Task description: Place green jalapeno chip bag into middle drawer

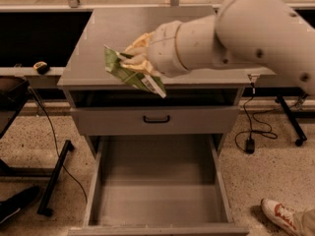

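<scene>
A lab or workshop is probably shown: a grey metal cabinet [123, 33] is set on speckled floor [256, 181], a cable [250, 145] is trailed at 3 o'clock, a black stand [56, 173] at 8 o'clock. The gripper [133, 63], at 11 o'clock, is clamped on the green jalapeno chip bag [123, 73].
</scene>
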Tool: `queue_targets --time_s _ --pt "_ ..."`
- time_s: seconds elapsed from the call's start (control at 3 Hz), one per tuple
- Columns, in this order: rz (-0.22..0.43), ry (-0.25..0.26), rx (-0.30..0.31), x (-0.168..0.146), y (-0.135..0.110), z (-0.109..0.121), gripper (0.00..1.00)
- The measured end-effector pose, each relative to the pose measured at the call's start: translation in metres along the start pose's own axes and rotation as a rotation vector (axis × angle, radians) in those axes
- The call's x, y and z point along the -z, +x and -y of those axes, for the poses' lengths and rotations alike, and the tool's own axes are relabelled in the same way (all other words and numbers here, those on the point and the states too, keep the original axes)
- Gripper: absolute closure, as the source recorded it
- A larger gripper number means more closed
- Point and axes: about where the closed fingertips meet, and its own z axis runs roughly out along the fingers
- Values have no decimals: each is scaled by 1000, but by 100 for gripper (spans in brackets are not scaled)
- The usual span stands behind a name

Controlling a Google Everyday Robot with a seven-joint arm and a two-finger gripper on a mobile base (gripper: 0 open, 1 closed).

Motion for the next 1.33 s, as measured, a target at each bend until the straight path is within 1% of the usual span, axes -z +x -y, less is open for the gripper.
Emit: queue_targets --time_s 0.33,0.67,1.0,1.33 --pt "-40 52 -31 34 21 6 100" --pt "-40 52 -30 34 21 6 100" --pt "-54 -17 -106 14 56 -23 100" --pt "-45 -96 -223 -11 108 -78 100"
